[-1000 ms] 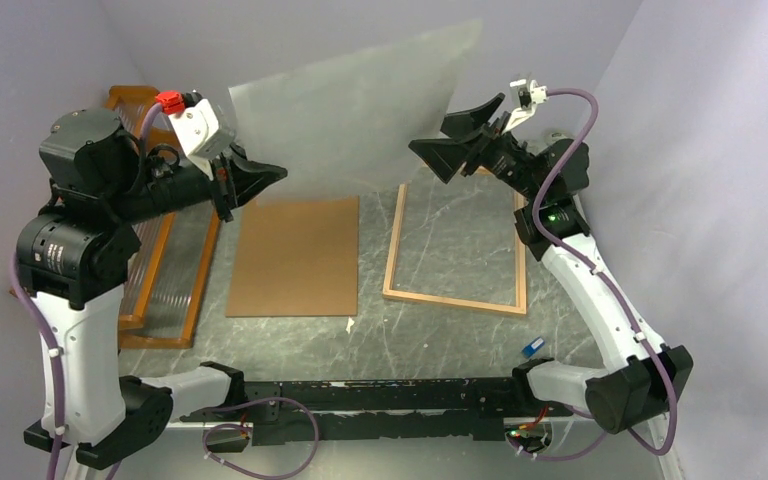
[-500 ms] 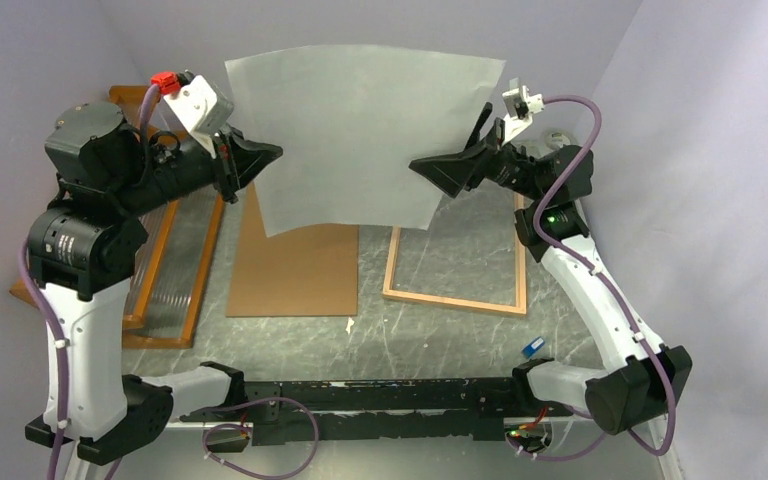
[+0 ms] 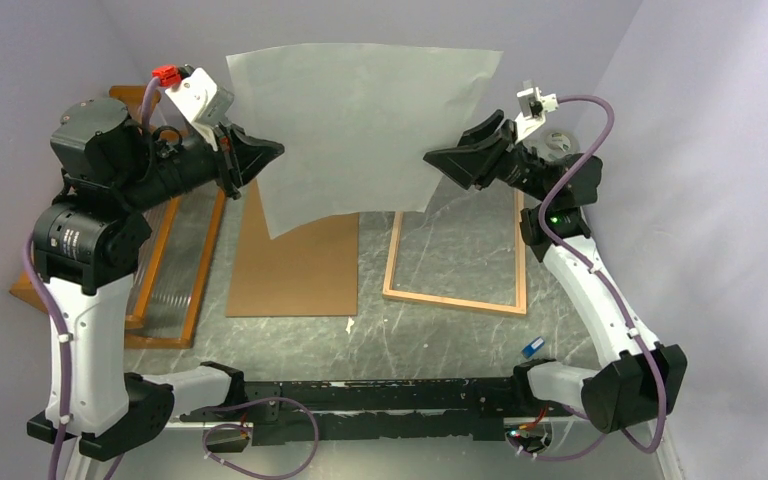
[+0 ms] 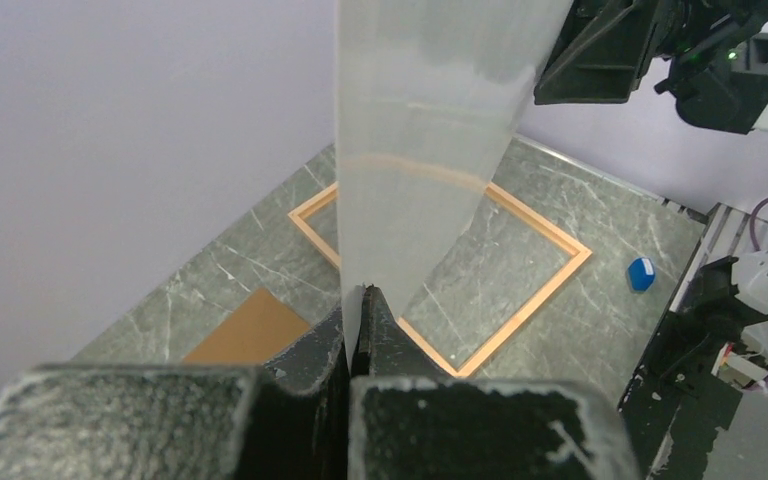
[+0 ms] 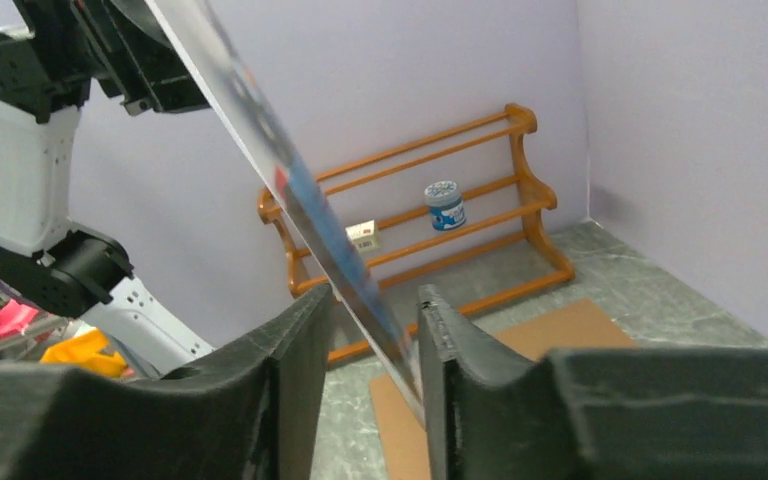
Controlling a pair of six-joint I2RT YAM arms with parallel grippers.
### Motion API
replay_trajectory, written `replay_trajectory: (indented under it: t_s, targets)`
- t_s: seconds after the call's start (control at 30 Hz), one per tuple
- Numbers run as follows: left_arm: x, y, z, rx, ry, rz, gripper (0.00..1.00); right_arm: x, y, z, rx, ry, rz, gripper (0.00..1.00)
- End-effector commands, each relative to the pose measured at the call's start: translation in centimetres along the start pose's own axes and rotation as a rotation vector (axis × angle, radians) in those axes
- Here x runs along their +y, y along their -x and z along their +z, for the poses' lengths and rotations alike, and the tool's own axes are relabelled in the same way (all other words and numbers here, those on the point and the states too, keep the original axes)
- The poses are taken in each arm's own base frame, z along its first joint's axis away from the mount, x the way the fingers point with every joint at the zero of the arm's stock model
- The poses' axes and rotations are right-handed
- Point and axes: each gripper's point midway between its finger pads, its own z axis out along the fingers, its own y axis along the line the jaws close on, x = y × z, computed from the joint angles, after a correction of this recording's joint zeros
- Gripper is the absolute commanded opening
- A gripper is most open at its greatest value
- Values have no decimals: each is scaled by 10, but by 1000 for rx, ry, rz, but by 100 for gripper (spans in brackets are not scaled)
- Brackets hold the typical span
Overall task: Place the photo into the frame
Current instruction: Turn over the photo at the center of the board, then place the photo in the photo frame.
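Well, my left gripper (image 4: 358, 305) was clenched tight on the photo (image 3: 360, 120), pinching its edge at 9 o'clock, and the sheet rose straight up out of the pinch. My right gripper (image 5: 377, 300) sat at the sheet's 3 o'clock edge with its fingers (image 5: 295, 345) spread. The photo slanted through the gap between them, and I could not tell whether it touched either one.

Between my two arms the photo hung upright in the air, well above the table (image 3: 410, 340), its blank pale back toward the overhead camera and its lower edge bowed. From overhead, the frame (image 3: 454, 297) lay flat below it at about 4 o'clock, with the marbled table showing through. A brown board (image 3: 295, 270) lay at 7 o'clock, apart from the frame, and an orange rack (image 3: 200, 290) stood beyond it at 8 o'clock.
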Motion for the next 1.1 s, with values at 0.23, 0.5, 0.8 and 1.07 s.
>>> replay_trajectory:
  t_s: [0.23,0.5,0.8,1.07]
  targets:
    - [-9,17,5,-57,-56,-35,2,11,17,-8,-43,111,73,0]
    - [15,-1,21,-27,40,-118,80,-8,13,-20,-22,24,130,0]
    - [80,-78,51,186,355,-341,94,-94,-32,-53,10,-333,470,0]
    - [83,-167,79,368,359,-493,94,-180,-111,-155,140,-757,705,0]
